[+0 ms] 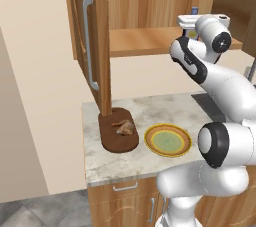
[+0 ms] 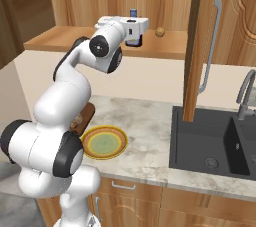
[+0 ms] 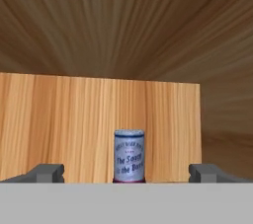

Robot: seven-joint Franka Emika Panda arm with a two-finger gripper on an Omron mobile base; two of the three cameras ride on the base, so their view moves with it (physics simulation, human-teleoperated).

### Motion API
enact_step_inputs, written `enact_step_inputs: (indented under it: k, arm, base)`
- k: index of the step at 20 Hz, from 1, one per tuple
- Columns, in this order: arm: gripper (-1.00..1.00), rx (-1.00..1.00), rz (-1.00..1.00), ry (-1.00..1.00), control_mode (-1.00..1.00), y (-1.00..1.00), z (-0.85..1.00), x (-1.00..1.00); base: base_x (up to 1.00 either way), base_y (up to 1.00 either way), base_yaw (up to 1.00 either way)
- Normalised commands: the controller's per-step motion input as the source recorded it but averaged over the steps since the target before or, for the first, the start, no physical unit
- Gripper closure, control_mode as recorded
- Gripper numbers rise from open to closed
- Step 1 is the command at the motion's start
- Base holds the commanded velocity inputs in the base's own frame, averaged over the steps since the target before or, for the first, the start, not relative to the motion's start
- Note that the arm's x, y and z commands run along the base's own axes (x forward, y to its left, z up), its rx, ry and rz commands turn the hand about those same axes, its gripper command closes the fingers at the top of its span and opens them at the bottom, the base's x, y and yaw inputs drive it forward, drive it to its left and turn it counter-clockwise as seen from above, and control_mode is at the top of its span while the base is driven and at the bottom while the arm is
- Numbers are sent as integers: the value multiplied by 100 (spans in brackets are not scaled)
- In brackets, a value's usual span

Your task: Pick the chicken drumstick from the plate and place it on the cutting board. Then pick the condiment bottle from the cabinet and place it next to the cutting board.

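The chicken drumstick (image 1: 125, 127), golden-brown, lies on the dark oblong cutting board (image 1: 117, 138) at the counter's left end. Beside it to the right sits the yellow plate (image 1: 167, 140) with nothing on it. My gripper (image 3: 127, 172) is raised to the shelf of the open cabinet (image 1: 145, 41) and stands open, fingertips wide apart. The condiment bottle (image 3: 129, 155) stands upright on the shelf straight ahead, centred between the fingertips and a little beyond them, untouched. In the right base view the bottle's cap (image 2: 133, 14) pokes up behind the hand.
The cabinet door (image 2: 200, 46) with its grey bar handle hangs open over the counter. A small tan knob (image 2: 160, 32) sits on the shelf right of the bottle. A dark sink (image 2: 210, 146) and faucet (image 2: 245, 91) lie to the right.
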Motion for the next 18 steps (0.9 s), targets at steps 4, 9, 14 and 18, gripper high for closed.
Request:
enact_step_inputs:
  k: [4,9,14,18]
  arm:
    - [-100,0,0,0,-100,-4,0,11]
    - [-100,0,0,0,-100,-3,0,9]
    - [-100,0,0,0,-100,-3,0,10]
    - [-100,0,0,0,-100,-3,0,11]
  base:
    - [0,0,0]
    - [0,0,0]
    - [0,0,0]
    - [0,0,0]
